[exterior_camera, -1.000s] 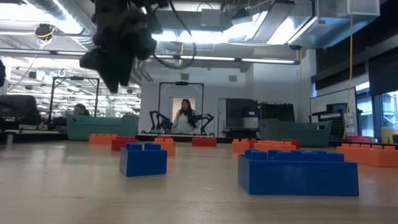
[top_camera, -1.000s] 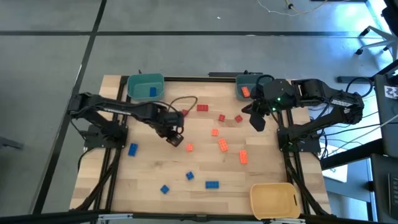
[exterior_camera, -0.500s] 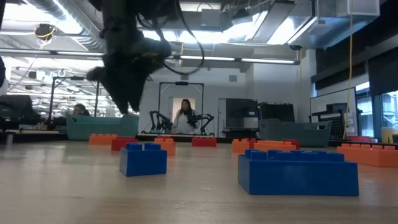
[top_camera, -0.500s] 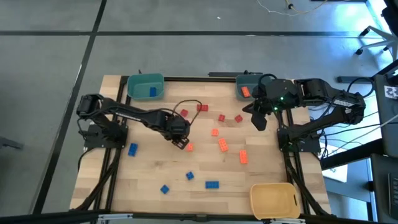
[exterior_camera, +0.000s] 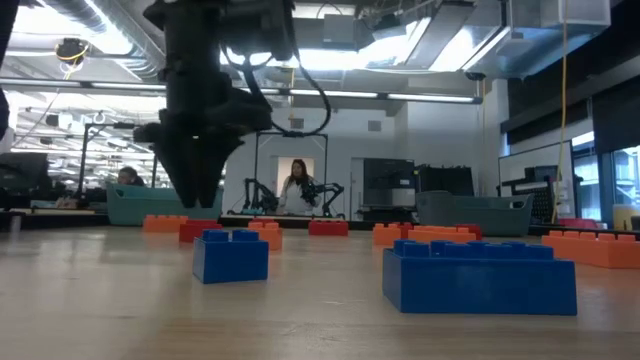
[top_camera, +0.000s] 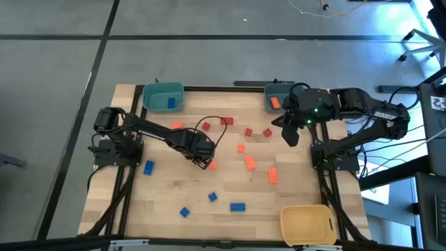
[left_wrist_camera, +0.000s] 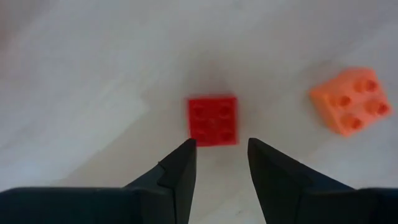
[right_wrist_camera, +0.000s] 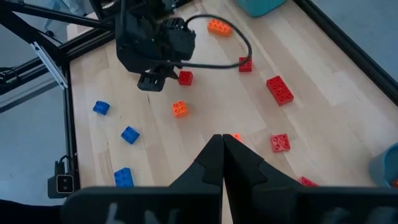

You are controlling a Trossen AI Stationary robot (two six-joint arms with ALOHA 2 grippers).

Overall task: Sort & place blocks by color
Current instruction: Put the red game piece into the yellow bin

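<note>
Left end effector [left_wrist_camera: 217, 163] hovers above a square red block [left_wrist_camera: 212, 120] on the table [top_camera: 160, 209], fingers apart, gripping nothing. An orange block [left_wrist_camera: 350, 107] lies near it. Farther off, right end effector [right_wrist_camera: 222, 155] hangs raised, fingers together, empty.

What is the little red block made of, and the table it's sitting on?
The small square red studded block looks like smooth moulded plastic: even colour, crisp round studs. The pale table top looks like wood, with plank lines and grain and a light sheen, though it could be a laminate.

Robotics lab: ceiling strip lights [exterior_camera: 430, 97], another arm rig [exterior_camera: 262, 190], seated person [exterior_camera: 298, 188].
</note>
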